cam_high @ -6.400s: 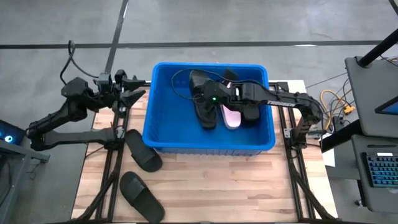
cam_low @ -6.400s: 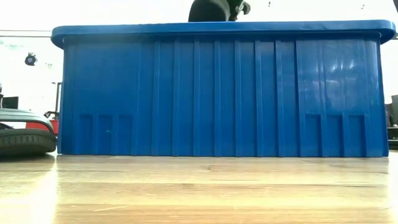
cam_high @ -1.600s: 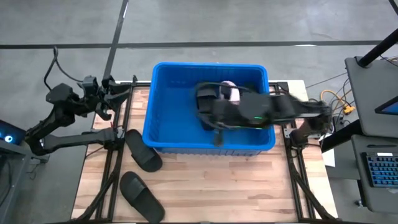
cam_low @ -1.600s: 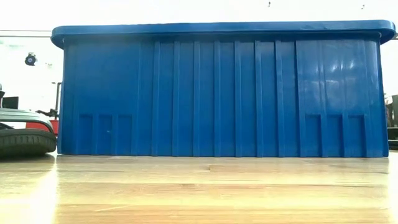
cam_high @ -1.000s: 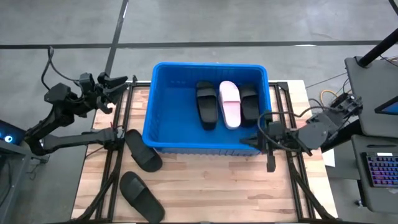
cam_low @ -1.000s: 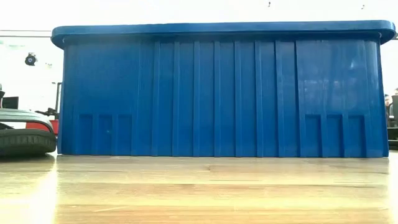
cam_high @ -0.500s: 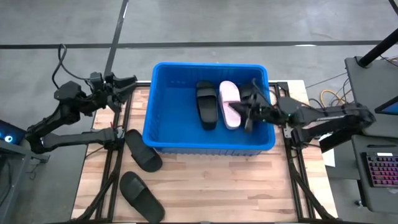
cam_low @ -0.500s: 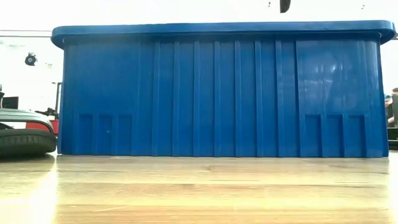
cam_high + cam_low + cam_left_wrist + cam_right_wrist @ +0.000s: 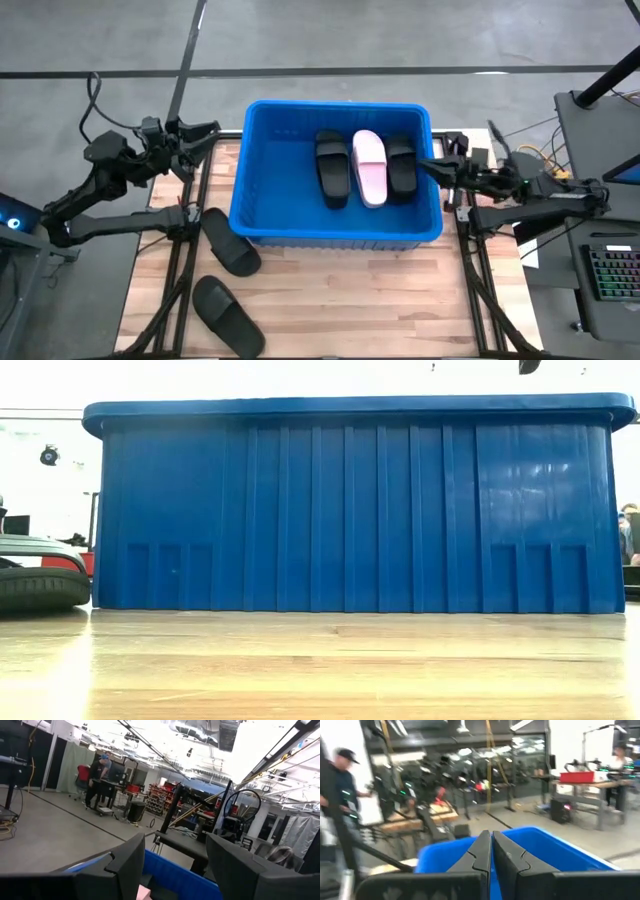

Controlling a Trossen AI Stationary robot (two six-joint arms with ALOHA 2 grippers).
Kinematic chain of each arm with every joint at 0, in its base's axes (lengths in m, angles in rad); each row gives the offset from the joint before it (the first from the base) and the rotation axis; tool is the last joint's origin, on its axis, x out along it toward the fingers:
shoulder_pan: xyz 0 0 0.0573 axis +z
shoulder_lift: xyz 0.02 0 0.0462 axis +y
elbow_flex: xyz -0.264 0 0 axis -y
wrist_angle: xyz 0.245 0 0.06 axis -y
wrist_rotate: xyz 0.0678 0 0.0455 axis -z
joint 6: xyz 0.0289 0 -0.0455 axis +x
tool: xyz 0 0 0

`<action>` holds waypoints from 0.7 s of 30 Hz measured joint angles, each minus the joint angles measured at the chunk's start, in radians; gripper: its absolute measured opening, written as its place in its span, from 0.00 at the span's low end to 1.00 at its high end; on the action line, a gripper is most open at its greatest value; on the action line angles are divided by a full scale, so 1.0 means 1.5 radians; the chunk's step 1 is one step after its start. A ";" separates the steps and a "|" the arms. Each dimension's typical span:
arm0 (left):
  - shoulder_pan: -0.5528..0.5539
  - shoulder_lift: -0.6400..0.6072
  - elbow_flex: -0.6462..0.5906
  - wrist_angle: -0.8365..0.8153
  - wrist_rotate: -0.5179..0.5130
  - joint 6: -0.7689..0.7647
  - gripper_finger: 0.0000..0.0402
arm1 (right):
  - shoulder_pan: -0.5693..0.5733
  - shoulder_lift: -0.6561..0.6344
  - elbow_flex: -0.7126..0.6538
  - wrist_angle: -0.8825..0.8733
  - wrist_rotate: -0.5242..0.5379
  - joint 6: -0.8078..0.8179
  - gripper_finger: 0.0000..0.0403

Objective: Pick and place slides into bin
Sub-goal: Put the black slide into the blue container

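Observation:
The blue bin (image 9: 258,215) stands at the table's middle. Inside it lie three slides side by side on their soles: a black one (image 9: 333,168), a pink one (image 9: 369,167) and another black one (image 9: 401,165). Two more black slides (image 9: 231,240) (image 9: 228,316) lie on the table to the bin's left; the low view shows one (image 9: 40,575) at its left edge. My left gripper (image 9: 208,138) hangs open beyond the bin's far left corner, holding nothing. My right gripper (image 9: 421,163) is shut and empty, above the bin's right rim.
The table's near half, in front of the bin (image 9: 350,510), is bare wood but for the black slides at its left. Black frame rails (image 9: 185,250) run along both sides of the table. The wrist views look level over the bin's rim (image 9: 545,840) (image 9: 185,875) into a workshop where people stand far off.
My right gripper, shut all along, has swung from the bin's near right corner toward the far edge over the bin's right part, then drawn back to the right rim. The left black slide in the bin has moved.

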 joint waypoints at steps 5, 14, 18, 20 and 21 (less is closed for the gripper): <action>0.000 0.002 0.000 -0.006 0.000 0.001 0.49 | 0.000 -0.098 -0.033 0.028 -0.013 -0.004 0.02; 0.000 0.003 0.000 -0.005 0.013 -0.020 0.49 | 0.000 -0.251 -0.168 0.139 -0.030 -0.046 0.02; 0.000 0.003 0.000 -0.002 0.013 -0.008 0.49 | 0.000 -0.295 -0.213 0.184 -0.030 -0.035 0.02; 0.000 0.004 0.000 -0.001 0.013 0.020 0.49 | 0.000 -0.309 -0.224 0.202 -0.029 -0.036 0.02; 0.000 0.005 0.000 -0.001 0.013 0.019 0.49 | 0.000 -0.314 -0.229 0.198 -0.022 -0.036 0.02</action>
